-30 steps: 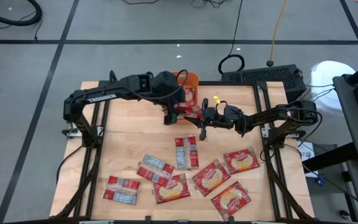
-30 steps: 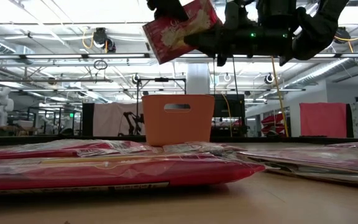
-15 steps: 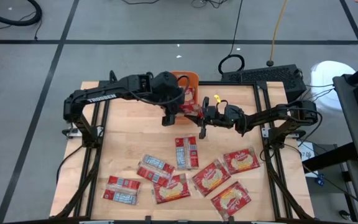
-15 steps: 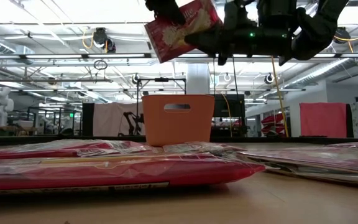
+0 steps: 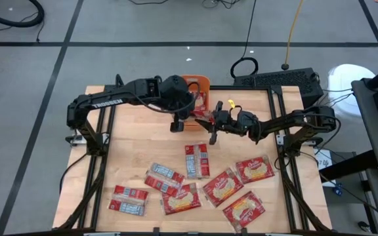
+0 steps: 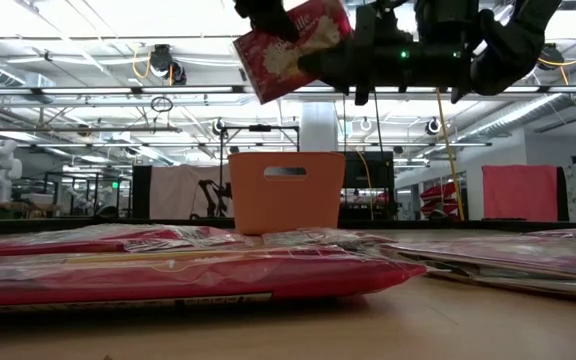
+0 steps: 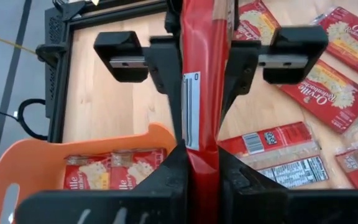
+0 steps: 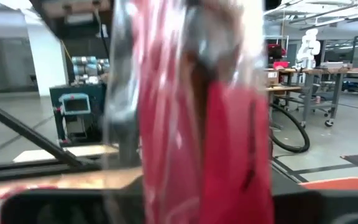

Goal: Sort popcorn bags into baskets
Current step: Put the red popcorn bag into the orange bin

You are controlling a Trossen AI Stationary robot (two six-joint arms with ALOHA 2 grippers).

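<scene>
We have one flat red popcorn packet with a cream oval label (image 6: 286, 45) held up in the air just short of the small orange plastic basket with rounded corners (image 5: 198, 91), between our two arms. Our left gripper (image 7: 201, 102) has its fingers (image 7: 166, 65) pressed narrow on the packet's thin edge, as the left wrist view shows plainly. Our right gripper (image 5: 214, 122) is at the same packet from the other side; its wrist view is filled by crinkled red film, and we cannot tell whether its fingers grip or are letting go. We judge the packet light, soft and pliable, its glossy wrapper likely slippery, so a pinch across the flat sealed margin near one end should hold better than one on the puffed middle. It hangs tilted in the low view, which suggests it will flop if held at one corner. The basket sits at the far edge of the wooden surface (image 5: 136, 141) and already holds two packets lying label-up side by side (image 7: 114, 174). About seven more packets (image 5: 195, 160) lie scattered, some overlapping, on the near half of the surface.
</scene>
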